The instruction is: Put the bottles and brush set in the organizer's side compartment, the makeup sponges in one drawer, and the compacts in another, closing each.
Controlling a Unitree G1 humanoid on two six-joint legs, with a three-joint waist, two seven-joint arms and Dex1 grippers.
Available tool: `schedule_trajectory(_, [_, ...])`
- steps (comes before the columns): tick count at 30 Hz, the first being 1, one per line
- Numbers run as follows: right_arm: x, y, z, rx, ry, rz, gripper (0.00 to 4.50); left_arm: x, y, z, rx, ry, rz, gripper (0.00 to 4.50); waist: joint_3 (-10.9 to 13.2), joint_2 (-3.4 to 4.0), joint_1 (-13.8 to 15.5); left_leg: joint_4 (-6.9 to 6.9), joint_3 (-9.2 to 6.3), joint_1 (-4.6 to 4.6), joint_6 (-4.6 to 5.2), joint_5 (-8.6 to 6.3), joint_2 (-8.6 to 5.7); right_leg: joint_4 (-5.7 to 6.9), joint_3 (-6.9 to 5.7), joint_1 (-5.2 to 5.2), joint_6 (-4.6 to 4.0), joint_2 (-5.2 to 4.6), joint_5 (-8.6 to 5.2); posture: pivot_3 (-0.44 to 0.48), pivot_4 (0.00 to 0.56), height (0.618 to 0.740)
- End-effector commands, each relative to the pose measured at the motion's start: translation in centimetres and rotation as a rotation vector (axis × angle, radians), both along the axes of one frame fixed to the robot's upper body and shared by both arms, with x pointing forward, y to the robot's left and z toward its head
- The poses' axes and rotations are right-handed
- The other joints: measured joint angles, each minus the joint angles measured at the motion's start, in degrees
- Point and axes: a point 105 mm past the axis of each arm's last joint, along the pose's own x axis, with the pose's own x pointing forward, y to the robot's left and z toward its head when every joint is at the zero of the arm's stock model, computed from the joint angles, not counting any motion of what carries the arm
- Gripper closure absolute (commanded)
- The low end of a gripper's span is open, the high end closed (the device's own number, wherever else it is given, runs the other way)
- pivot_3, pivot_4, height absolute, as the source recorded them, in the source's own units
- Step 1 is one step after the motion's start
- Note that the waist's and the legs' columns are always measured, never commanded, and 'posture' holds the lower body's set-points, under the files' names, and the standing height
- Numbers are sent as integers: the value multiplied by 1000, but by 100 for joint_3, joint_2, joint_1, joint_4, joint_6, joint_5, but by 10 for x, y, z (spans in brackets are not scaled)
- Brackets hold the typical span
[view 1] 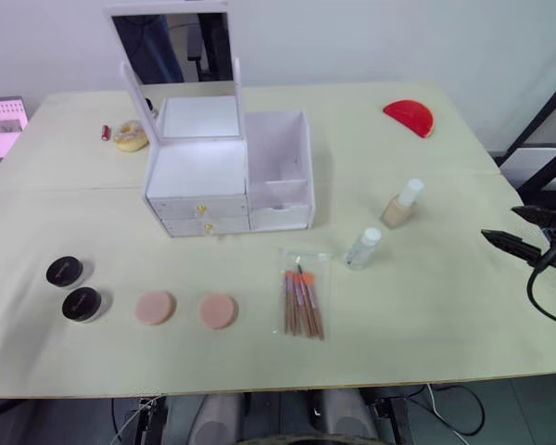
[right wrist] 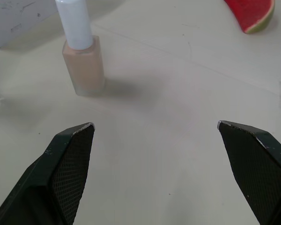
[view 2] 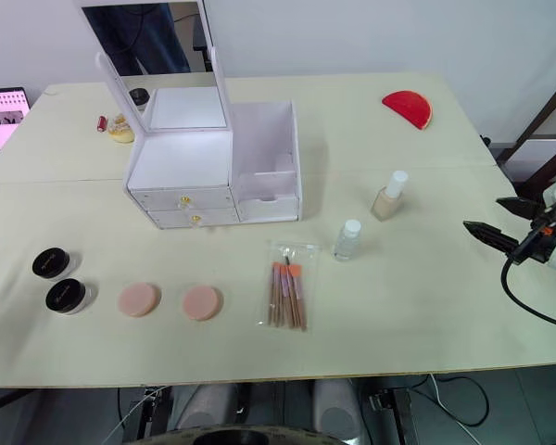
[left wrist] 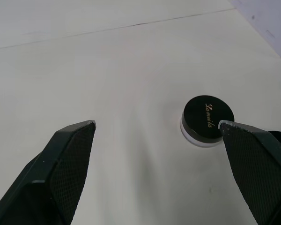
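The white organizer [view 1: 199,171] stands at mid-table with its mirror lid raised, its side compartment [view 1: 278,153] open on top and two drawers [view 1: 204,218] shut. Right of it stand a beige bottle [view 1: 401,205] and a clear bottle [view 1: 362,248]. The bagged brush set [view 1: 303,301] lies in front. Two pink sponges [view 1: 155,307] [view 1: 218,311] and two black compacts [view 1: 64,271] [view 1: 82,303] lie at the front left. My right gripper [view 1: 499,222] hovers open near the table's right edge, pointing at the beige bottle [right wrist: 83,61]. My left gripper [left wrist: 157,124] is open above the table, near a compact [left wrist: 207,119].
A red watermelon-slice toy [view 1: 410,117] lies at the back right. A yellow item [view 1: 130,136] and a small red one [view 1: 105,133] sit behind the organizer's left. A pink screen [view 1: 0,125] stands past the table's left edge. A black cable [view 1: 547,301] hangs under my right gripper.
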Motion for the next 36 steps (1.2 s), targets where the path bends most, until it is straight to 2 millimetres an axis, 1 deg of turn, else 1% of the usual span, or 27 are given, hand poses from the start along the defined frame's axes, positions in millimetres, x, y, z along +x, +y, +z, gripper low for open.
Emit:
schedule_trajectory(1, [2,2,15,-8,-59,10,0,-1,3,10,23,13,5,72,0,0,0,0,1,0,0,0,1,0,0,0,-1,1,0,0,150,739])
schedule_trajectory(7, [3,5,15,-9,-60,15,0,5,2,16,6,-42,15,72,0,-1,4,0,4,1,0,0,9,0,6,-2,-7,11,6,0,150,739])
schedule_trajectory(10, [2,6,14,-9,-58,16,0,6,2,15,13,-39,12,72,0,-1,2,0,6,1,0,0,13,0,11,-4,-24,16,18,0,150,739])
schedule_trajectory(13, [1,7,13,-10,-56,15,0,9,1,14,17,-35,5,72,0,-1,1,0,7,1,0,0,17,0,14,-5,-23,22,19,0,150,739])
schedule_trajectory(16, [2,9,12,-11,-53,16,0,15,-4,13,25,-41,-14,72,-1,-1,2,1,9,3,0,0,19,0,16,-5,-23,24,19,0,150,739])
schedule_trajectory(17, [3,11,12,-11,-52,17,0,20,-9,13,29,-43,-39,72,-1,-1,2,2,9,3,0,0,21,0,16,-5,-21,26,19,0,150,739])
schedule_trajectory(19, [5,16,10,-8,-48,22,0,33,-27,17,23,-64,-107,72,-1,0,9,3,10,4,0,0,23,0,18,-5,-19,27,21,0,150,739])
schedule_trajectory(21, [7,22,9,-2,-43,38,0,47,-53,19,6,-80,-197,72,0,1,29,10,12,2,0,1,24,1,20,-3,-13,29,25,0,150,739])
schedule_trajectory(22, [8,25,8,-1,-43,42,0,52,-68,18,10,-75,-252,72,0,1,34,14,12,0,0,1,25,1,22,-2,-13,30,28,0,150,739])
schedule_trajectory(24, [10,33,8,5,-45,58,0,60,-109,13,17,-49,-402,72,-1,0,26,26,12,-3,0,0,25,-1,26,0,-27,31,44,0,150,739])
schedule_trajectory(25, [11,35,8,7,-45,62,0,61,-122,11,16,-40,-447,72,-1,-1,24,29,15,-5,0,0,25,-4,31,0,-24,31,48,0,150,739])
schedule_trajectory(27, [12,44,8,1,-44,89,0,58,-164,12,6,-10,-612,72,0,-2,18,33,22,-7,0,0,25,-8,39,0,-23,32,55,0,150,739])
schedule_trajectory(29, [15,54,11,-6,-47,119,0,52,-196,16,2,7,-734,72,1,-2,-1,33,31,-5,0,0,25,-12,50,-1,-22,32,57,0,150,739])
schedule_trajectory(30, [16,57,13,-8,-50,128,0,50,-204,18,0,9,-763,72,1,-2,-9,33,34,-5,0,0,25,-12,52,-2,-22,32,58,0,150,739])
schedule_trajectory(32, [23,72,18,5,-62,158,0,47,-219,22,3,10,-824,72,1,2,-24,33,42,0,0,0,31,-11,57,-3,-28,37,61,0,150,739])
schedule_trajectory(34, [30,83,20,11,-62,165,0,45,-228,25,3,7,-855,72,1,2,-27,34,50,5,0,0,42,-9,61,-5,-38,49,67,0,150,739])
schedule_trajectory(36, [43,88,17,-3,-43,121,0,45,-238,29,5,-6,-886,72,2,2,-5,36,50,6,1,1,49,-7,61,-5,-53,58,62,0,150,739])
